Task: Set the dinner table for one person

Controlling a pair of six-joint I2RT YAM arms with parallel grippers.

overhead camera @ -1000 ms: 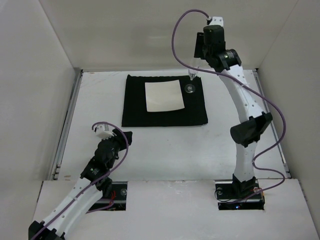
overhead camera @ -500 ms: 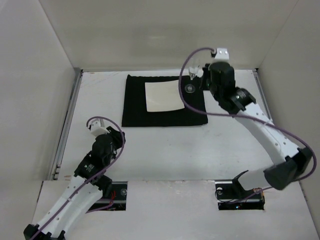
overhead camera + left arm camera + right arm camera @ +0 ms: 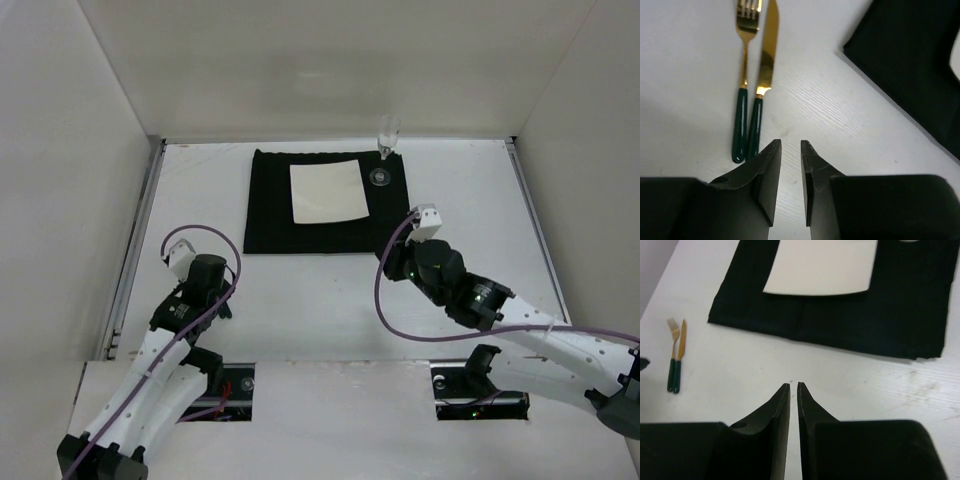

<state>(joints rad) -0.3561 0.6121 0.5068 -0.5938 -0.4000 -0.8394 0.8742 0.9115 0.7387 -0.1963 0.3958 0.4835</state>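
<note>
A black cloth placemat (image 3: 270, 215) lies flat, a square white plate (image 3: 327, 192) on it. A stemmed glass (image 3: 381, 176) stands upright on the mat's far right corner. Well apart from the mat, a gold fork (image 3: 743, 82) and knife (image 3: 765, 75), both with dark green handles, lie side by side.
</note>
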